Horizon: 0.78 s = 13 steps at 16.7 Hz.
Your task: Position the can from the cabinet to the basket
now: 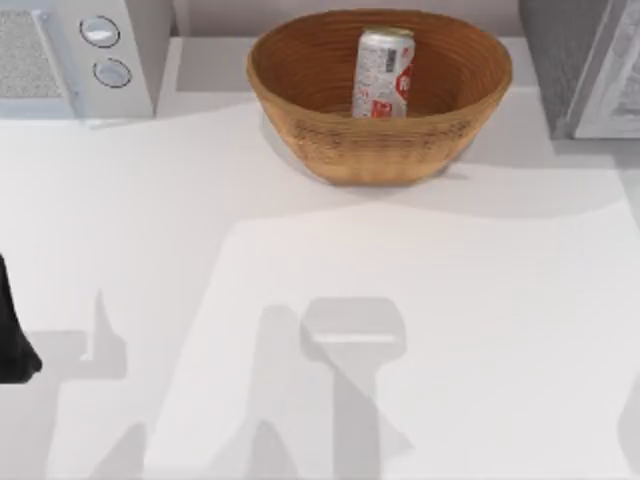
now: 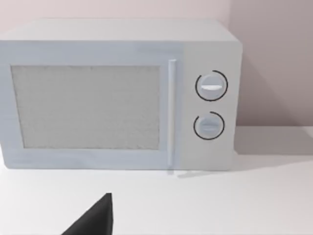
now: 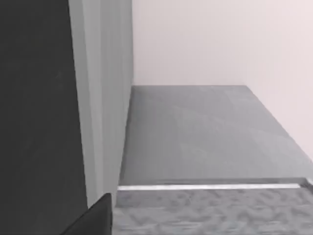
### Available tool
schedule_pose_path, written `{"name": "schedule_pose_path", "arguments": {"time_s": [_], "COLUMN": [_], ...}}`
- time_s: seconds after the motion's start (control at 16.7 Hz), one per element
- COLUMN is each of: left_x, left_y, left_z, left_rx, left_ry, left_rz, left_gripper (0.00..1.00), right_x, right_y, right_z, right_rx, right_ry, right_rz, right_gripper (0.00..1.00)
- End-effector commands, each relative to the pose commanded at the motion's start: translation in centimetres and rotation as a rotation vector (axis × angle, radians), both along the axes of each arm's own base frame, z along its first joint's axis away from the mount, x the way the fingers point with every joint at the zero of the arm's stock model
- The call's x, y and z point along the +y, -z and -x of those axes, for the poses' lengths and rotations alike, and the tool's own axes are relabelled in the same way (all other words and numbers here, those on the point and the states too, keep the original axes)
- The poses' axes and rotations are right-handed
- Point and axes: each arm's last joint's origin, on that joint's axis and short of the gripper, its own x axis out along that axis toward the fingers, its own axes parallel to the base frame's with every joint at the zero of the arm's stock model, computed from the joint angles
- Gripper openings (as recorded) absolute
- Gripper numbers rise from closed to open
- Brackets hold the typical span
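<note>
One can (image 1: 383,73), one basket (image 1: 380,140), one microwave (image 1: 80,55) bearing two round knobs (image 1: 100,32), and one grey cabinet (image 1: 585,65) on one table (image 1: 320,300).

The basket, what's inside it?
Inside the basket stands one can, silver with a red and white label, upright against the ribbed brown coils. The basket's near wall hides the can's bottom and the floor beneath it.
</note>
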Motion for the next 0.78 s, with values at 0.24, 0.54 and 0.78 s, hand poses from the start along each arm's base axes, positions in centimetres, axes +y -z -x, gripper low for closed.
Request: {"name": "schedule_pose_path", "arguments": {"time_s": [0.24, 0.54, 0.78], "left_x": [0.0, 0.0, 0.0], "left_y": [0.0, 0.0, 0.0], "left_z": [0.0, 0.0, 0.0], "left_rx": [0.0, 0.0, 0.0], "left_ry": [0.0, 0.0, 0.0], "left_rz": [0.0, 0.0, 0.0], "left_gripper": [1.0, 1.0, 1.0], "right_x": [8.6, 18.5, 22.1], "right_y": [0.0, 0.3, 0.6], "right_z": [-3.2, -2.1, -0.2], "right_rx": [0.003, 0.01, 0.013], "right_ry": [0.0, -0.002, -0.002], "right_rz": [-0.007, -0.009, -0.006], "right_gripper": [1.0, 1.0, 1.0]}}
